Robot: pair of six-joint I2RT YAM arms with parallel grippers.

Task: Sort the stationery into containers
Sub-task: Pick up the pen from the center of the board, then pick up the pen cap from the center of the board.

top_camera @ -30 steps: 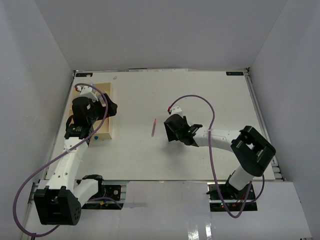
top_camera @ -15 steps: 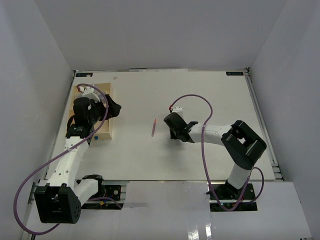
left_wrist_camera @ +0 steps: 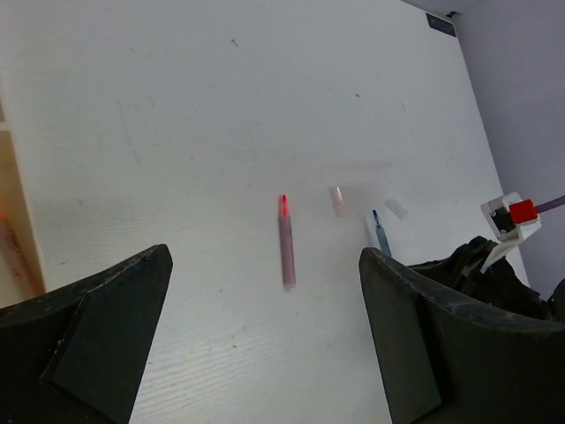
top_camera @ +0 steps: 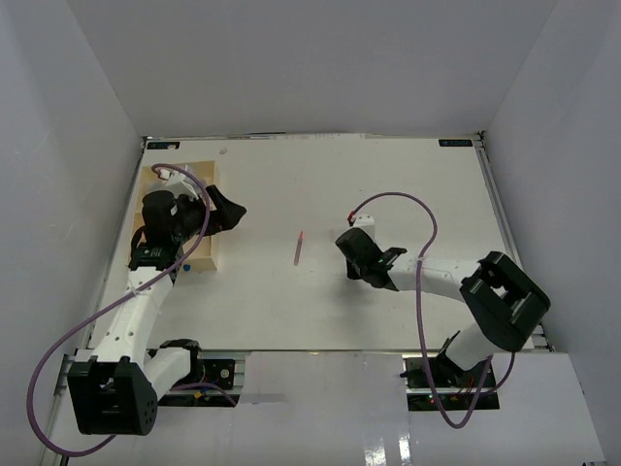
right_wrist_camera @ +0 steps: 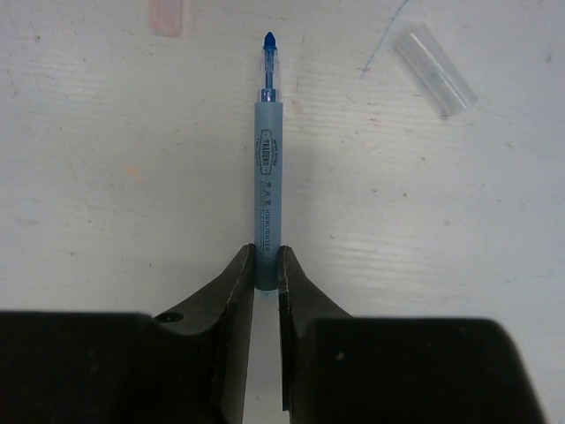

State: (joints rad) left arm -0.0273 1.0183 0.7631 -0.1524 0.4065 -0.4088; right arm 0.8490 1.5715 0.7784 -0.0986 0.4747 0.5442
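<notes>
Right hand [right_wrist_camera: 266, 265]: closed tight on the tail of a blue highlighter [right_wrist_camera: 267, 168], uncapped tip pointing away from the wrist. Clear cap [right_wrist_camera: 433, 66]: loose on the desk [right_wrist_camera: 106, 159], near the tip and off to one side. Left hand [left_wrist_camera: 263, 265]: spread wide, holding nothing, over the desk just beside the tray [top_camera: 208, 254]. Pink pen [left_wrist_camera: 287, 247]: flat on the desk (red tip showing), apart from both hands, outside the tray.
</notes>
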